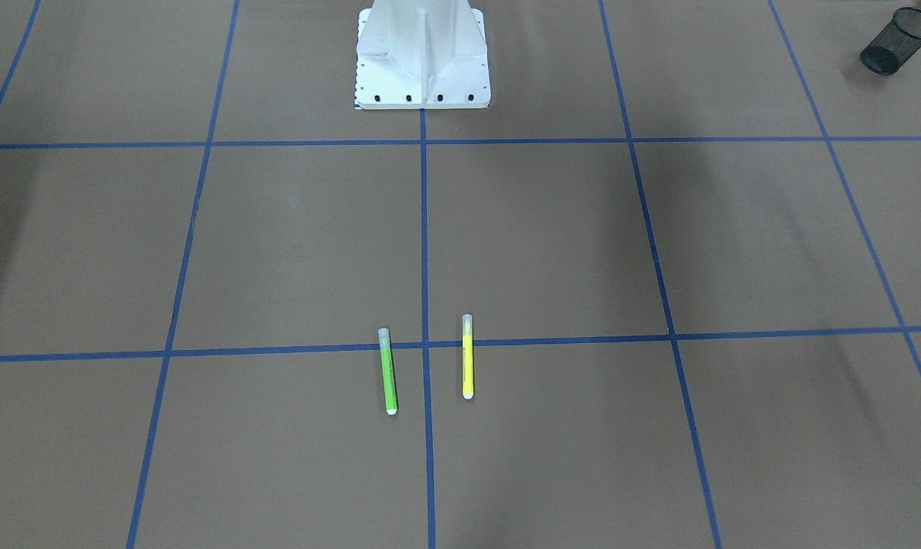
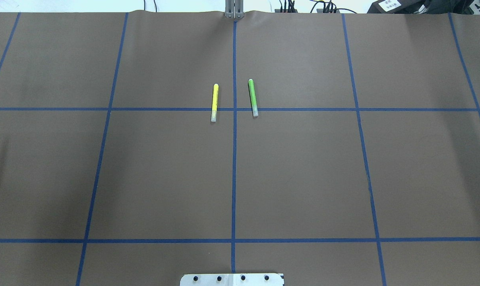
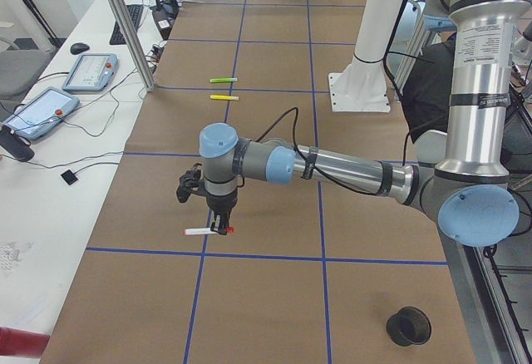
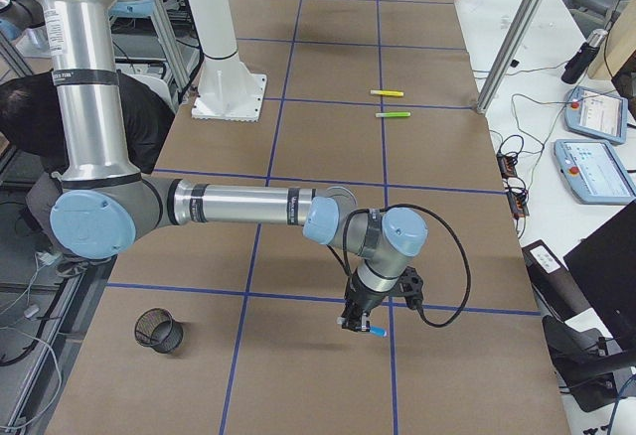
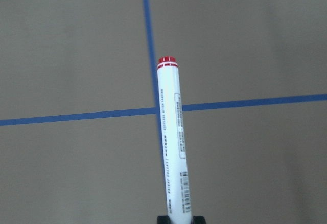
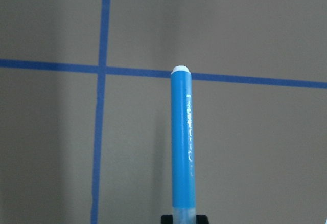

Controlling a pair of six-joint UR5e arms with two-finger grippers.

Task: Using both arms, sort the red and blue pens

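The red pen [image 5: 171, 132], a white barrel with a red end, sticks out from between my left gripper's [image 5: 181, 220] fingers. In the exterior left view this pen [image 3: 202, 232] lies level, high over the brown table, with the left gripper [image 3: 219, 227] shut on it. The blue pen [image 6: 182, 142], sky-blue with a white end, is clamped in my right gripper [image 6: 183, 220]. Seen from the table's right end, the right gripper [image 4: 356, 324] holds the blue pen [image 4: 375, 332] low over the table near a blue tape line. Neither arm shows in the overhead or front-facing views.
A lime-green marker [image 2: 253, 97] and a yellow marker [image 2: 214, 102] lie side by side at mid-table, far from both grippers. One black mesh cup [image 4: 159, 331] stands near the right arm and another black cup [image 3: 408, 326] near the left arm. The white robot base [image 1: 422, 57] stands at the table's edge.
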